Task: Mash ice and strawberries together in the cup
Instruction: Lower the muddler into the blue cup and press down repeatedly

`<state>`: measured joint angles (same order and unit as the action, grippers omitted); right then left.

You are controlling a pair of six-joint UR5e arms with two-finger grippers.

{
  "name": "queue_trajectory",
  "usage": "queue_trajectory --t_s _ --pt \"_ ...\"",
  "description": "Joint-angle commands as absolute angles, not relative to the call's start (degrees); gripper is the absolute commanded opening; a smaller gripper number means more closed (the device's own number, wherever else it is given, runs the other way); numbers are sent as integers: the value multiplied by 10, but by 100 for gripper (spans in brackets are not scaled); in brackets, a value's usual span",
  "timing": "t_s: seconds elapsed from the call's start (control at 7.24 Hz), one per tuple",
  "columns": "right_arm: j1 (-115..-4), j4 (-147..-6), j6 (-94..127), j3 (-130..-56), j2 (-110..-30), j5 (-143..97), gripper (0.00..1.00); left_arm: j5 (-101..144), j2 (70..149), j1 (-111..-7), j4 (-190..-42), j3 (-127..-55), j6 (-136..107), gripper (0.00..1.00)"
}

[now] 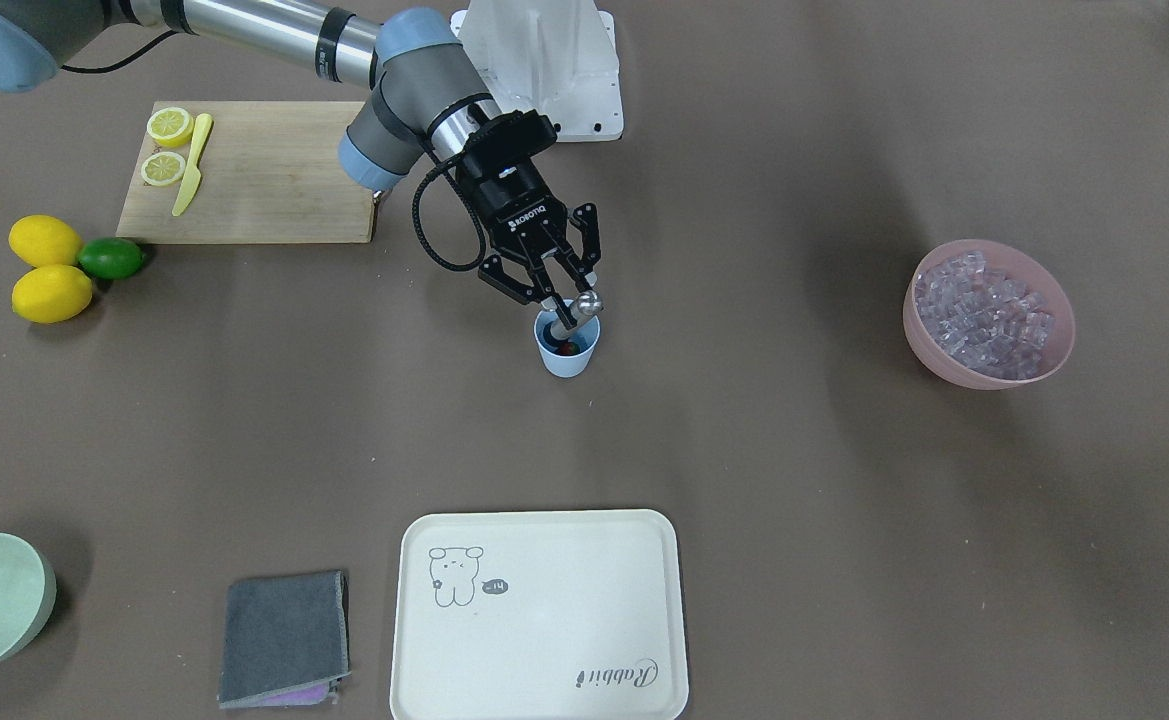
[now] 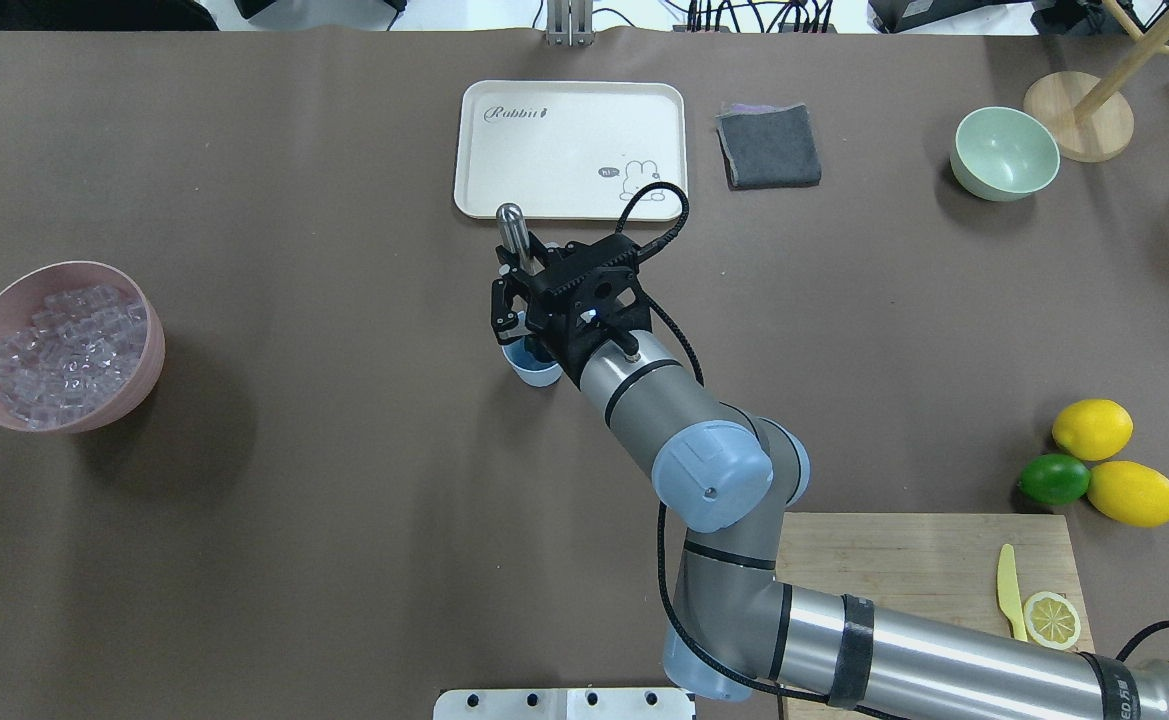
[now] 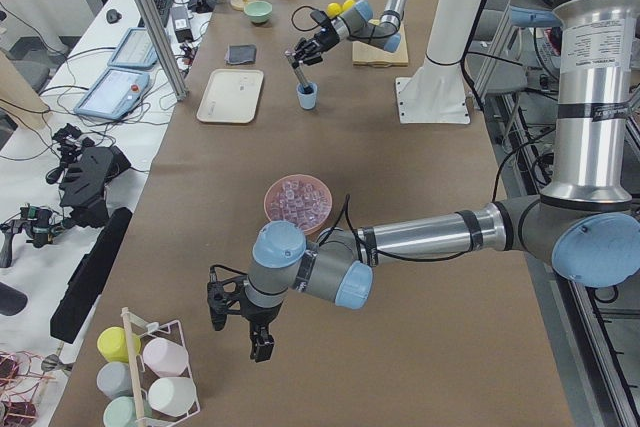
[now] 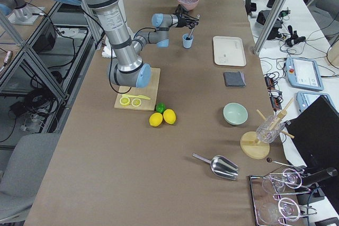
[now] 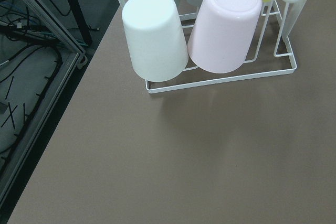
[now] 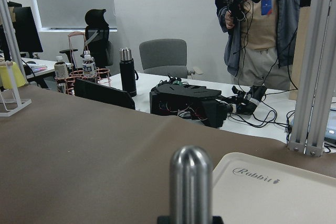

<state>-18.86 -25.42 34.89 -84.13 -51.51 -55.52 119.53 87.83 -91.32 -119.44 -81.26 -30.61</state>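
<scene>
Evidently the task is sitting in its mashing stage rather than at its end. The right hand point(image 1: 571, 292) is clenching a metal masher point(image 1: 588, 300) and holding it tilted, with the lower end reaching down into the cup point(image 1: 566, 363). The cup is standing upright near the middle of the table point(image 1: 764, 460). The strawberry point(image 1: 570, 347) is showing as a small red patch at the bottom of the cup, close to the tool's tip, but it is too small to tell whether it is crushed. The ice point(image 1: 989, 310) is lying heaped in the pink bowl point(image 1: 952, 367), well apart from the cup on the robot's left. Whether any cubes are sitting in the cup I cannot tell. I am judging that the pressing and grinding are mostly remaining, and perhaps adding ice too. The left hand point(image 3: 238, 309) is hanging near the table's far end beside a rack of upturned cups point(image 5: 210, 35), taking no part, and it is released, its fingers wide open
</scene>
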Motion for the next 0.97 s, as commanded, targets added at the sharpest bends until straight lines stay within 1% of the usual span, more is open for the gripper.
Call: queue_trajectory --t_s 0.0,0.28,0.83 --pt "-191 -255 349 -852 -496 -555 0 1195 880 -913 -1195 -809 -306 97" --pt "-192 -256 349 -869 -486 -555 0 1195 880 -913 -1195 -809 -307 97" --pt "-202 -253 350 -867 -492 -555 0 1196 878 -914 -1198 -811 -308 97"
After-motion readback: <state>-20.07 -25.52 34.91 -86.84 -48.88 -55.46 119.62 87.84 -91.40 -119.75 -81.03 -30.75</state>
